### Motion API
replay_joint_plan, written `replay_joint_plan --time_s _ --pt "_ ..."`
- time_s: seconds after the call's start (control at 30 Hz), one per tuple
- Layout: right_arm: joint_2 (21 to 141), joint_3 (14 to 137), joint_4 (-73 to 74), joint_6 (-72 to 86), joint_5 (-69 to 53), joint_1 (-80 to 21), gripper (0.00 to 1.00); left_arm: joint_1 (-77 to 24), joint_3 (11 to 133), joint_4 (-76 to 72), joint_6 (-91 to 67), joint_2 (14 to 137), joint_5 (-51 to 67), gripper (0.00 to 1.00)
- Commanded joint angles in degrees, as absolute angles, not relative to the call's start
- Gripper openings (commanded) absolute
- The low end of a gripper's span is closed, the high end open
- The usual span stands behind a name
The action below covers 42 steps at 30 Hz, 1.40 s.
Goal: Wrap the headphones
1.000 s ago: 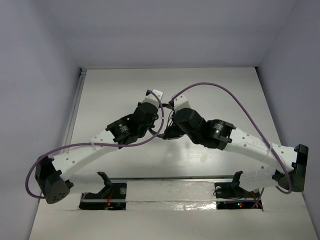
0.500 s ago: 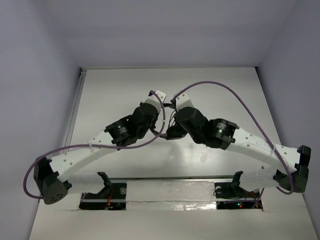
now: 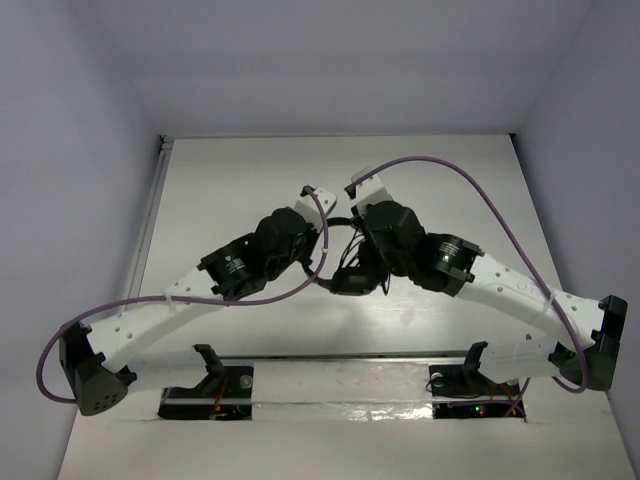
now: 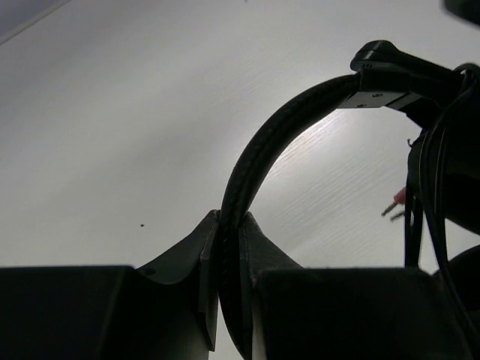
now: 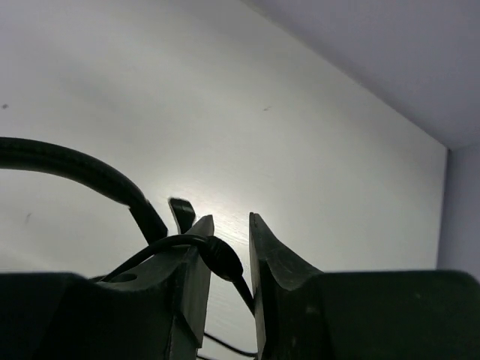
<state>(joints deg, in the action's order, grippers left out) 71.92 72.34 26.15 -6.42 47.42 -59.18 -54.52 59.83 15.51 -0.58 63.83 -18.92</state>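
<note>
Left wrist view: the left gripper is closed on the headphones. Its two fingers press the headband from both sides, and the band stands on its edge in the narrow slot between them. From the grip the band rises and bends to the right, up to a flat hinge piece at the top right of the picture. Below that piece hang thin loops of the cord and a dark round mass, probably an earcup, but it is too dark to be sure. The headphones are held above the table here.

In the right wrist view the right gripper has its fingers apart with a clear gap. A thicker part of the cord lies in this gap. It leans on the finger at the left of the picture and does not touch the other finger, so it is not pinched. The headband curves in from the left, beside that same finger.

In the top external view the headphones are a black bundle between the two wrists, near the middle of the table. The fingers are hidden under the wrists. Most parts are matte black; the band looks ribbed along its length.
</note>
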Motion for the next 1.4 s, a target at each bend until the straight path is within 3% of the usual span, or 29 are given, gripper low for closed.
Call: replay_joint_plan --time_s 0.0,0.23,0.43,0.57,0.6,0.9,1.07,1.17,1.37 --pt "70.32 74.97 26.87 -7.21 38.85 -56.70 0.31 -55.28 60.03 19.69 2.64 61.17 -10.30 0.00" --pt "67.68 72.87 29.62 -5.71 22.25 -52.21 0.34 -55.28 59.68 18.72 1.50 58.98 -3.34 0.00" --pt "60.13 66.10 20.40 -1.85 18.21 -50.72 0.29 -52.65 61.87 18.55 1.41 54.67 -2.29 0.00" --pt "57.04 62.67 12.86 2.00 12.14 -48.17 0.45 -51.42 65.38 18.89 2.02 53.17 2.43 0.00" --pt "56.95 61.97 11.53 2.63 9.52 -46.68 0.45 -51.42 66.00 18.81 2.02 53.09 3.07 0.00" --pt "59.41 54.50 0.62 6.85 1.76 -43.42 0.36 -50.28 67.41 16.53 2.02 53.26 8.87 0.00" --pt "61.78 55.71 -0.18 7.47 3.52 -42.80 0.55 -48.16 66.18 15.64 1.94 56.14 8.20 0.00" --pt "64.68 61.41 7.95 7.21 6.23 -42.80 0.66 -46.24 64.87 14.69 2.02 58.79 11.04 0.00" --pt "73.21 66.80 18.72 7.47 8.71 -42.28 0.67 -34.48 64.94 9.23 1.41 61.51 25.29 0.00"
